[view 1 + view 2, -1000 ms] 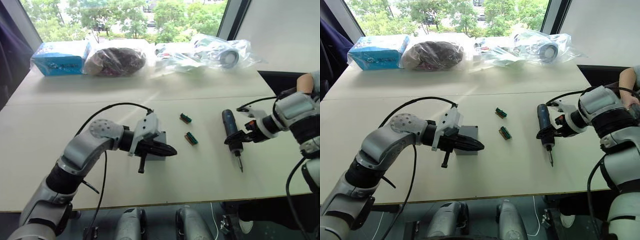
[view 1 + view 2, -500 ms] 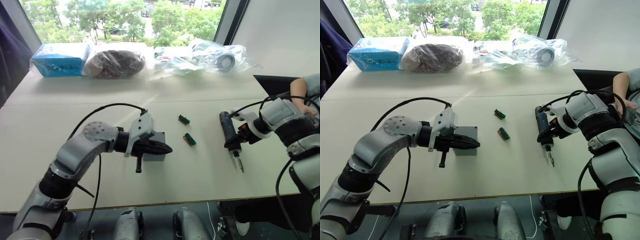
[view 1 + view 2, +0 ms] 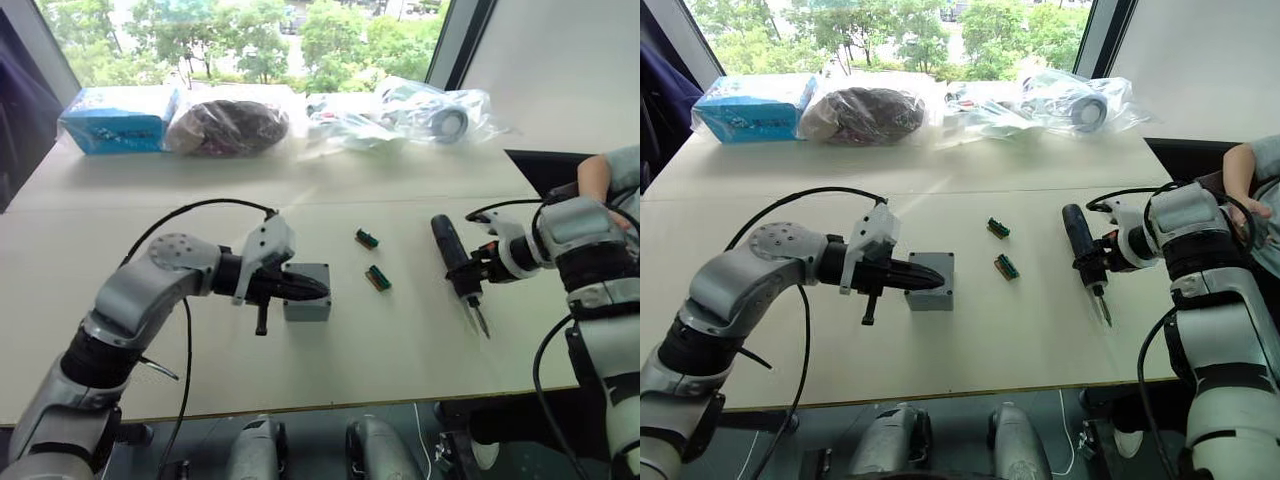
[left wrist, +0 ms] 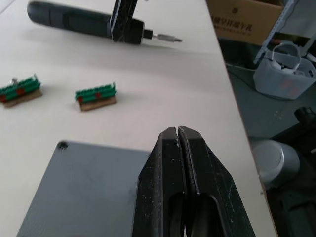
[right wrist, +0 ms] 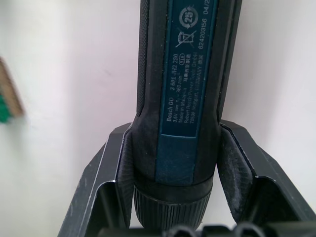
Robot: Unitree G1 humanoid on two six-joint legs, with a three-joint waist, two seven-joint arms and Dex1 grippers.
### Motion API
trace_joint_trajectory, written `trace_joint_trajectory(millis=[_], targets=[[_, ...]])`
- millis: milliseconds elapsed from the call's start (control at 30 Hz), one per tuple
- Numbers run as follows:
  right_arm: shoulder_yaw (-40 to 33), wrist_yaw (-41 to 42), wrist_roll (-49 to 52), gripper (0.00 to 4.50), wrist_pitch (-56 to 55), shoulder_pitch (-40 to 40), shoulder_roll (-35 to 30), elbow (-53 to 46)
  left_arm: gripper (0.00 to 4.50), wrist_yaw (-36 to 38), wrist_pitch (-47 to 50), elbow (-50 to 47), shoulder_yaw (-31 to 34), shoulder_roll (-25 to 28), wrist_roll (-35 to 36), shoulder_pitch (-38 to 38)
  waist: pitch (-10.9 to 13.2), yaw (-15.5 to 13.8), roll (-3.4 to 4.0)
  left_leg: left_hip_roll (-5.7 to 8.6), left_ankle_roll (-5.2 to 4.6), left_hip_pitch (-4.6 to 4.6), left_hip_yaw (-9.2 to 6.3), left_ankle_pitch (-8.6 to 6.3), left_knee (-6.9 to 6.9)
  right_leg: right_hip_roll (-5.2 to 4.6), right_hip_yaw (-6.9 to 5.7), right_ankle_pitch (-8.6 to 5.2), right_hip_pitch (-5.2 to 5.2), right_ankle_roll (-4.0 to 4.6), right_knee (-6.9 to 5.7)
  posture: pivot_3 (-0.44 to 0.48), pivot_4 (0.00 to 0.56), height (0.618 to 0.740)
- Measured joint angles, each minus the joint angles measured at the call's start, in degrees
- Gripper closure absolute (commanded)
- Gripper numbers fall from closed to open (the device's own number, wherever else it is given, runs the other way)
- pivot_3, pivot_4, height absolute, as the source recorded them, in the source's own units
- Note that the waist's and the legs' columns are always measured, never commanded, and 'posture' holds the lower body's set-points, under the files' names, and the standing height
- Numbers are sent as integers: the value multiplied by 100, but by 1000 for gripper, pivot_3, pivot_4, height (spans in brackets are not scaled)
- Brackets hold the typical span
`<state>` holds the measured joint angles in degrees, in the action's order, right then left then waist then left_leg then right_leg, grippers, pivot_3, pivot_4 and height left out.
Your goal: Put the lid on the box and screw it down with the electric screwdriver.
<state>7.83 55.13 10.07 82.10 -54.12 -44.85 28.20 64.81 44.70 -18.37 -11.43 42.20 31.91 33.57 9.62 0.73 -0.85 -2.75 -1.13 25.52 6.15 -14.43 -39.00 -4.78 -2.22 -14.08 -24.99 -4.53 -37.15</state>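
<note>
Right wrist view: the right claw (image 5: 180, 197) grips the black-and-blue pen-shaped electric screwdriver (image 3: 453, 260), well right of the lidded square grey metal box (image 3: 306, 291). The closed left claw (image 4: 178, 143) hangs above the box.

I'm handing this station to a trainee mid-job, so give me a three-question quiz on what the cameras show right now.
1. True or false: the right hand is shut on the black and dark-blue pen-shaped electric screwdriver.
2. Which hand has its fingers closed together over the square grey metal box? A left, B right.
3. Fill in: between box and screwdriver lie ___ small green-brown parts.

Key: 1 true. 2 A, the left hand. 3 two.
</note>
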Motion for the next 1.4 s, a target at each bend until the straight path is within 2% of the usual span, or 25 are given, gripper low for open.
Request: trace_joint_trajectory(millis=[67,200,267,367,433,500,600,867,1033,1400], targets=[[-753,-213,302,2674,184,191,199,-1002,4500,107,31,94,75,89,51,20,17,-8,27,6,4,13,5,4,4,10,1,3,-19,-9,-9,0,150,740],[-2198,-391,1076,2674,69,611,772,-3245,4500,182,36,289,107,196,68,65,20,-25,31,3,6,15,-7,6,23,31,-3,-4,-24,-18,-7,0,150,740],[-3008,-672,1541,2674,-168,814,1547,-4502,4500,190,26,474,109,283,-8,54,20,-22,31,1,11,13,-11,8,21,34,-6,-5,-21,-19,-11,0,150,740],[-3659,-1371,1893,2674,-554,832,2615,-5377,4500,208,-7,648,107,295,-72,53,20,-12,31,2,16,7,-7,11,15,29,-5,-4,-10,-20,-9,0,150,740],[-3762,-1725,2023,2674,-794,901,2982,-5625,4500,245,-7,688,106,328,-99,57,19,-24,30,4,16,5,-9,11,13,19,-6,-4,-2,-19,-6,0,150,740],[-3688,-1932,2211,2674,-1074,1194,3333,-5860,4500,267,-15,696,97,338,-149,73,19,-24,30,5,15,-1,-8,10,13,11,-6,-4,8,-19,-2,0,150,740],[-3164,-2184,2232,2674,-1708,1819,3709,-5999,4500,270,-93,752,-4,325,-321,170,19,-6,30,18,14,-2,-6,9,13,12,-5,-4,8,-19,0,0,150,740],[-1630,-2496,1744,2674,-3367,2860,3906,-5982,4500,144,-413,934,-344,-23,-783,242,20,0,31,16,14,-5,-9,10,15,18,-5,-5,8,-19,-4,0,150,740],[-1090,-2571,1575,2674,-3870,3171,3760,-5953,4500,108,-537,1044,-519,-174,-988,240,21,-2,29,16,14,-5,-10,10,14,18,-5,-5,8,-19,-4,0,150,740],[-648,-3039,1141,2674,-4815,3267,3773,-5515,4500,170,-684,1083,-567,-171,-1141,212,21,-3,29,14,14,-7,-10,10,13,18,-5,-5,9,-19,-4,0,150,740]])
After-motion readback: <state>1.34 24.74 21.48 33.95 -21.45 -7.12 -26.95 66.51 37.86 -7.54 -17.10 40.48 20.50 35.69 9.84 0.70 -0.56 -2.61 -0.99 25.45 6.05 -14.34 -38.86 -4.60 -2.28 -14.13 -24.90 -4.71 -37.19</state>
